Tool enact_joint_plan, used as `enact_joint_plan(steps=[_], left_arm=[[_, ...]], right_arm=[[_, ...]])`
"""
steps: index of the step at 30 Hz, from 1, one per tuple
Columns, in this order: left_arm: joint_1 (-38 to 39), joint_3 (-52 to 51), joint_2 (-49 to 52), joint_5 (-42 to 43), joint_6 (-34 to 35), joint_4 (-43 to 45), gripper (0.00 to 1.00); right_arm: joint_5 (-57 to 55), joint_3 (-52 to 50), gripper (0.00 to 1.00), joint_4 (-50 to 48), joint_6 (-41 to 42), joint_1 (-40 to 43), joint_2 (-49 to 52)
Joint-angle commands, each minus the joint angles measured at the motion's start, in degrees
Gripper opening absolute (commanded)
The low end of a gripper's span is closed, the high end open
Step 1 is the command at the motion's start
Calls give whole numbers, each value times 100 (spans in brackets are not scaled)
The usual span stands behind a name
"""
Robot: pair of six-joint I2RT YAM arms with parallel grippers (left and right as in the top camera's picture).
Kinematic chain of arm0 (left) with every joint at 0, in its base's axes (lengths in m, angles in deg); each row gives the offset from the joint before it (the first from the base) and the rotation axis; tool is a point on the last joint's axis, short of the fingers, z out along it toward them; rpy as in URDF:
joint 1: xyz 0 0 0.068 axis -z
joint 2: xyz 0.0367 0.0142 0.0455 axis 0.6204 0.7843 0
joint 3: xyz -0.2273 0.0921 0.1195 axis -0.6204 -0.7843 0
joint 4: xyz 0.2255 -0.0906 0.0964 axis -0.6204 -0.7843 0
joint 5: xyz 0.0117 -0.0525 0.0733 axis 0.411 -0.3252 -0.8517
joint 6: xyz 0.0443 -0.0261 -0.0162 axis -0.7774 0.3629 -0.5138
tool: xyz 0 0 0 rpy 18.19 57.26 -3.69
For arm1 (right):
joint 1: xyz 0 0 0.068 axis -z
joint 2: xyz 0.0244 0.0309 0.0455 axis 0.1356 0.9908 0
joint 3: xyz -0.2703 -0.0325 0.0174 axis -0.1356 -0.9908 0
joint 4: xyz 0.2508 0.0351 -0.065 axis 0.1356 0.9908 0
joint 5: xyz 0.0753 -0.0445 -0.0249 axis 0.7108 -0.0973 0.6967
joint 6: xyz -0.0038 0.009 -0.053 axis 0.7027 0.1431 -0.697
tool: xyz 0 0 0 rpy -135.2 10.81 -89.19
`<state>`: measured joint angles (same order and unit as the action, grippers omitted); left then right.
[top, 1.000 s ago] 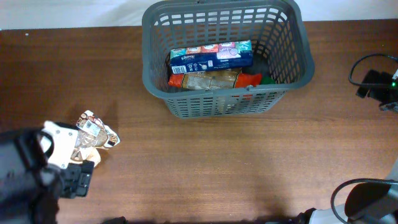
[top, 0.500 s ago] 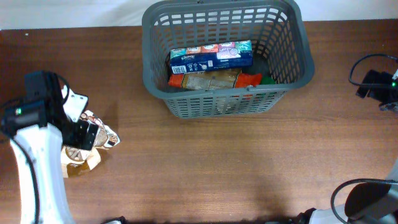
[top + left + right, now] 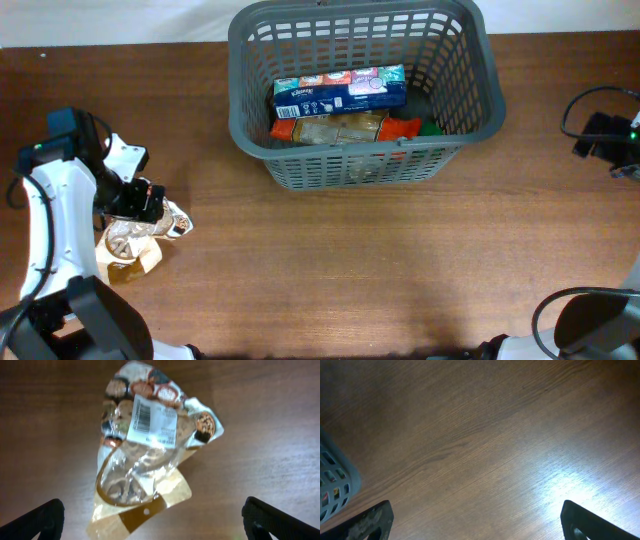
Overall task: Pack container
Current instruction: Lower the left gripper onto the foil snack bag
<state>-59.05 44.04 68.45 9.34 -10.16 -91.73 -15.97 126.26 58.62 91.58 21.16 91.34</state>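
Fully spread, the jaws of the left gripper [image 3: 155, 522] hang over a crumpled snack packet [image 3: 150, 445] on the wooden table [image 3: 400, 270], one finger to each side, neither touching it, holding nothing. The snack packet lies flat near the table's left edge. Its white barcode label [image 3: 151, 422] faces up, a clear window shows baked pieces inside, and a tan header card [image 3: 145, 510] sits at the end nearer the fingers. The right gripper [image 3: 480, 522] is likewise spread and empty over bare wood at the table's right side, with a corner of the basket just in its view.

The basket [image 3: 480, 70] stands at the far middle of the table, well apart from the snack packet. It already carries a tissue box [image 3: 340, 90] on top of several other packets.

The step in hand appears to be picking up the loose packet. Done well, it likely calls for a straight descent with the fingers bracketing the bag's fuller middle rather than the thin card. The close should be gentle, since the film may crumple and slide. The lift must then clear the basket's wall before release.
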Motion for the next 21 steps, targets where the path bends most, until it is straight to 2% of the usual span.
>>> enact_joint_plan(steps=[1,8,21], left_arm=[[-46,-87,52,223,4,234,100],[-46,-487,55,-494,-33,645,99],[-216,-846,57,-551,-33,634,100]], right_arm=[[13,-26,99,-17,46,37,13],[13,-26,99,-17,46,37,13],[13,-26,99,-17,46,37,13]])
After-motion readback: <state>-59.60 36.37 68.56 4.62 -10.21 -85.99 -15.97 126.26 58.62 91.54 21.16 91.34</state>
